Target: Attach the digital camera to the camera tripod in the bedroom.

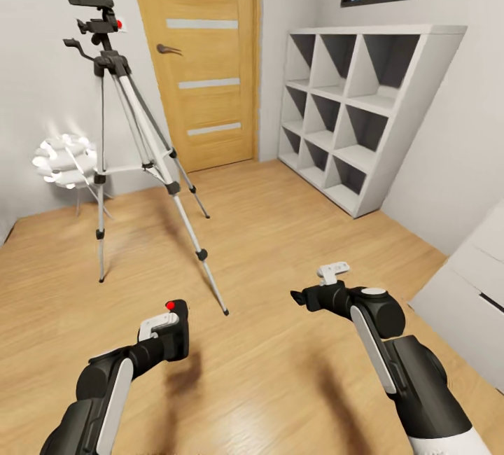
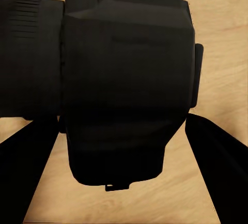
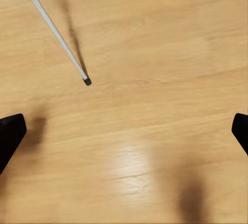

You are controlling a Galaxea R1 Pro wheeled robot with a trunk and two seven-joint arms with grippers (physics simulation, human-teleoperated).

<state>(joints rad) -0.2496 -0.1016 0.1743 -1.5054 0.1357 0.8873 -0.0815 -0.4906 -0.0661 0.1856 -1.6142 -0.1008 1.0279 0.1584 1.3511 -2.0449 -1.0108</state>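
In a bedroom with a light wood floor (image 1: 280, 245), the digital camera (image 1: 173, 325) is held low in front of the robot, clenched in the left gripper (image 1: 168, 334), its red button uppermost. In the left wrist view the camera's black body (image 2: 126, 94) is seen pressed between the two dark fingers (image 2: 219, 157), the lens barrel pointing sideways. It is judged that the camera is being carried upright so its base can be set down on the mount.

The camera tripod (image 1: 122, 133) is seen standing well apart from both arms, near the wooden door (image 1: 199, 56) and just beside a white spiky lamp (image 1: 64, 159), its legs splayed for stability. Something dark with a red spot appears on its head; what it is cannot be told.

The right gripper (image 1: 308, 297) is held out over bare floor, released and empty, its fingertips (image 3: 10, 133) spread wide at the edges of the right wrist view, where one tripod foot (image 3: 87, 81) is visible. A white cube shelf (image 1: 350, 112) is set against the right-hand wall.
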